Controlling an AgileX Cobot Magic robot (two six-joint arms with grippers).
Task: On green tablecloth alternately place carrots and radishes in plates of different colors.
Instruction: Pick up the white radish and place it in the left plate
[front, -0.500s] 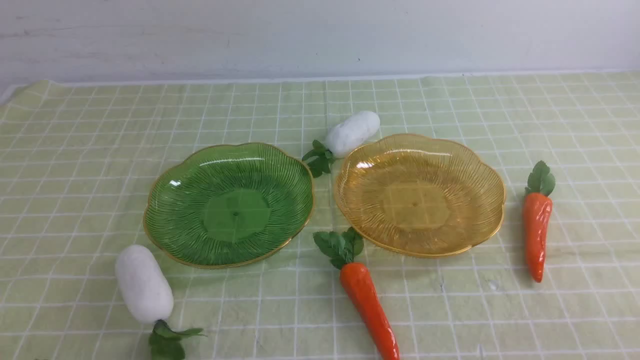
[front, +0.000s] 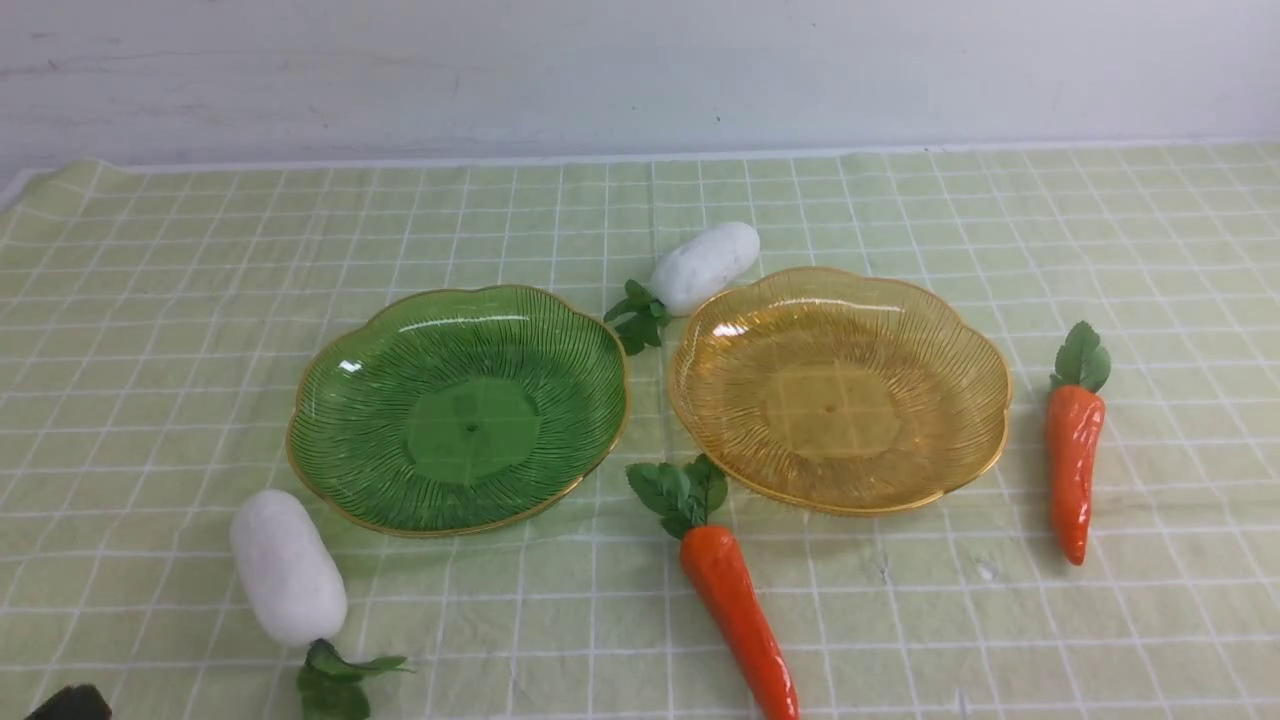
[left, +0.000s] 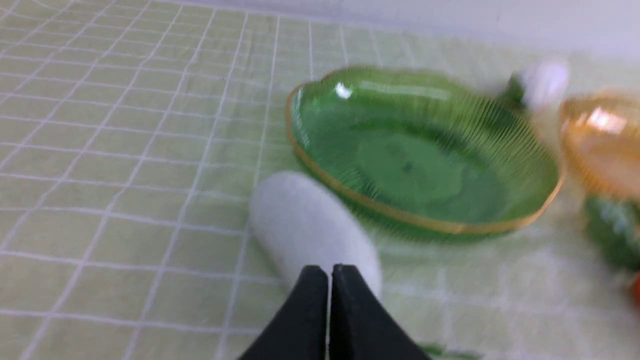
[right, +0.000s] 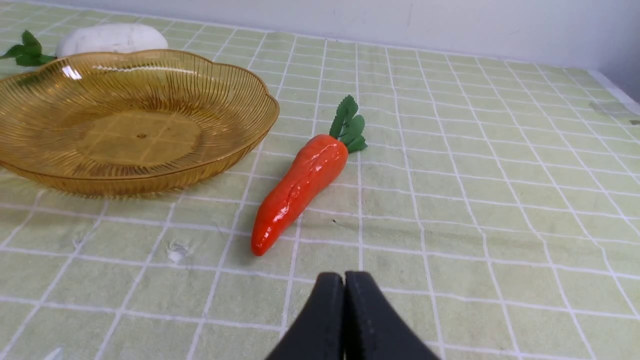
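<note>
While the green plate and the amber plate rest side by side on the green tablecloth, the left end effector hangs with its tips pressed together, gripping nothing. 1 radish lies just ahead of those tips, near the green plate's rim. The right end effector is likewise closed and empty, and 1 carrot lies a little beyond it, beside the amber plate. A 2nd radish lies behind the gap between the 2 plates, and a 2nd carrot lies in front of it.
</note>
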